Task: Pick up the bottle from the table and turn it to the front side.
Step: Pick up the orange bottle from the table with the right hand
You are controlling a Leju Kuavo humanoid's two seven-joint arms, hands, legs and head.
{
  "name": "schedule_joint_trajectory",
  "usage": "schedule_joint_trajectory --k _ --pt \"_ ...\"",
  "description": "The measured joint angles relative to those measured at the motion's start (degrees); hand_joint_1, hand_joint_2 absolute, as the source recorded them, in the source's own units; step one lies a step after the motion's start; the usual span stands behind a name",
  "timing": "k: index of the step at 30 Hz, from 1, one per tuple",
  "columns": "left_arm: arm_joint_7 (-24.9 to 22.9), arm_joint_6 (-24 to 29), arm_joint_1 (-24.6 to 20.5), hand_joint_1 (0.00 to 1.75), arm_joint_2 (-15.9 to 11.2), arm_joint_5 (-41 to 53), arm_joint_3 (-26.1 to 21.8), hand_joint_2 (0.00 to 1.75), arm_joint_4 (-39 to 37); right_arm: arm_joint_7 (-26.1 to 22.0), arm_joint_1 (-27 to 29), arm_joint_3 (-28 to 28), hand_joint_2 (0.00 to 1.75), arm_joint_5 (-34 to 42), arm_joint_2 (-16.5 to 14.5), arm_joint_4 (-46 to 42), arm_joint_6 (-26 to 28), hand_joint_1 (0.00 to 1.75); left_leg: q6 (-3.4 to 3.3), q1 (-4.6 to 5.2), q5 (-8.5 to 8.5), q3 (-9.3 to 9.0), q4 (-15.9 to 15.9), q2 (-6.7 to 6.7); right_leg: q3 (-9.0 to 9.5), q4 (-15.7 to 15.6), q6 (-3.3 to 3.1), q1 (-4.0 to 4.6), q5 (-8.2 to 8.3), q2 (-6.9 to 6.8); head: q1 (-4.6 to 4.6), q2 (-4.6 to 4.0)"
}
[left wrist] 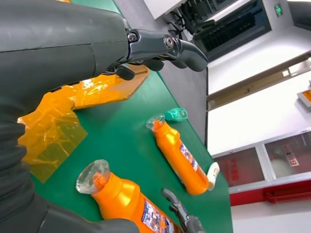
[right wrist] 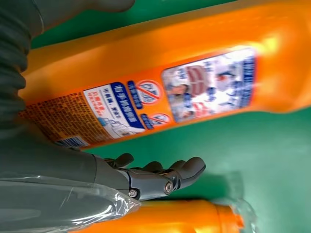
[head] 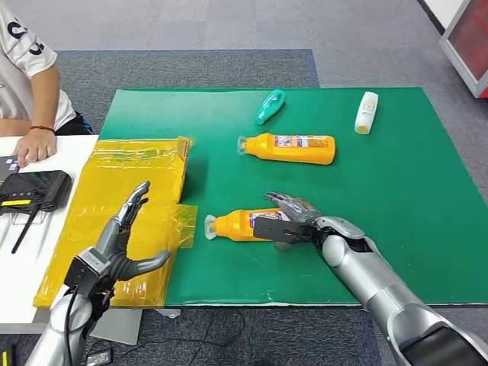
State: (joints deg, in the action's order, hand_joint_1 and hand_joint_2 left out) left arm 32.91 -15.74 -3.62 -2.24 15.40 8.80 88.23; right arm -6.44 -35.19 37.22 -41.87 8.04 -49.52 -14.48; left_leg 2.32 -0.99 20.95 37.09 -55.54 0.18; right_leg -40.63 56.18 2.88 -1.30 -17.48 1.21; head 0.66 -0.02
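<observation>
Green mat [head: 402,191] covers the table, with yellow plastic sheeting [head: 132,191] overlapping its left edge. Person's hand [head: 34,145] rests on the white table top [head: 17,267] at far left, next to a black device [head: 34,189].

Target orange bottle [head: 239,224] lies on its side near the mat's front edge, clear cap pointing left. Right hand [head: 287,221] is over its base end, fingers held out straight beyond the body's far side, thumb alongside; can't tell if it's actually gripping.

Left hand [head: 123,240] hovers above the sheeting, fingers spread, holding nothing.

Second orange bottle [head: 290,148] lies further back. Beyond it: teal bottle [head: 270,106], small white bottle [head: 366,112], well apart.
</observation>
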Motion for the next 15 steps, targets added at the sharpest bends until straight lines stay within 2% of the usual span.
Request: schedule_joint_trajectory --k 15 --pt "-0.1 -0.7 0.4 0.0 -0.3 0.1 -0.8 1.75 0.0 3.6 -2.7 2.9 1.75 0.6 2.4 2.2 -1.2 0.0 0.01 0.0 -0.01 0.0 0.0 0.0 0.0 0.0 0.0 0.0 0.01 0.0 -0.01 0.0"
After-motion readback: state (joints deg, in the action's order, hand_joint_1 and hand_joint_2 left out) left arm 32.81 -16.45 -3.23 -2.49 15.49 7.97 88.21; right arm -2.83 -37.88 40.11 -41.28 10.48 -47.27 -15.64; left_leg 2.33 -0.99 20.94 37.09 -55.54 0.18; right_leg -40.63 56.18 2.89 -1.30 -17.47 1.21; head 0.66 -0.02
